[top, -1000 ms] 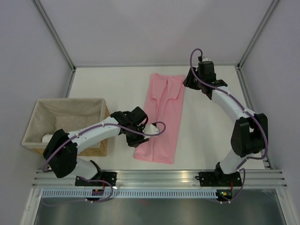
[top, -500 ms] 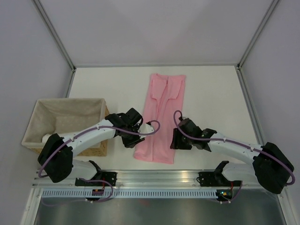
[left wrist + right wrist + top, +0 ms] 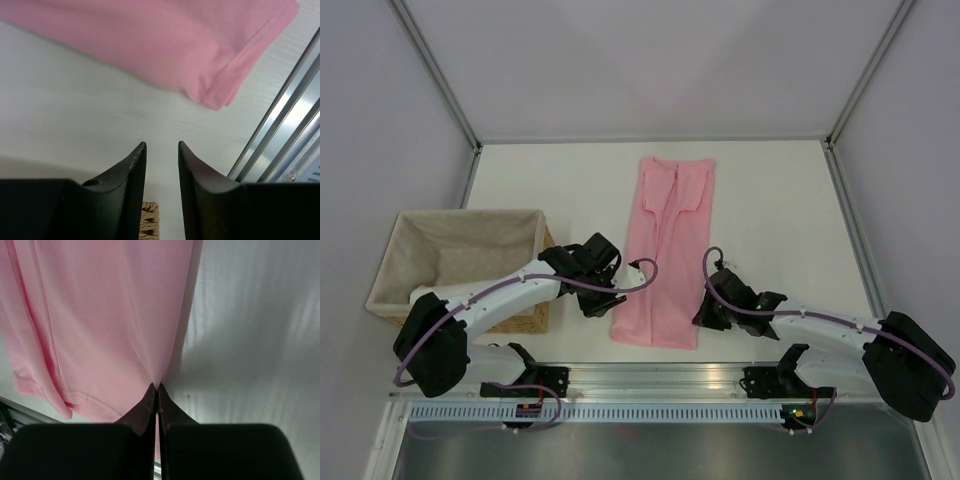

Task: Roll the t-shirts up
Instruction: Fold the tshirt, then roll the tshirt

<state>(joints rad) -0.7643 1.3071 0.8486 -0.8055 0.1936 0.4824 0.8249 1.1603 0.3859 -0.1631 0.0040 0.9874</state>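
Observation:
The light-pink t-shirt (image 3: 665, 250) lies folded into a long narrow strip down the middle of the white table, neck end far and hem near. My right gripper (image 3: 705, 315) is low at the strip's near right edge, shut on the t-shirt (image 3: 100, 315). In the right wrist view the fabric is drawn into a pinch at my closed fingertips (image 3: 157, 386). My left gripper (image 3: 605, 300) sits just left of the near left corner, open a little. In the left wrist view nothing is between its fingers (image 3: 161, 145), and the hem corner (image 3: 215, 95) lies ahead of them.
A wicker basket (image 3: 470, 213) with a cloth lining stands at the left, close behind my left arm; a bit of its weave (image 3: 148, 220) shows under the left fingers. The aluminium rail (image 3: 660, 375) runs along the near table edge just past the hem.
My right arm swung from the shirt's far right corner down to its near right edge and shut on the fabric. The left gripper shifted slightly left and stayed partly open.

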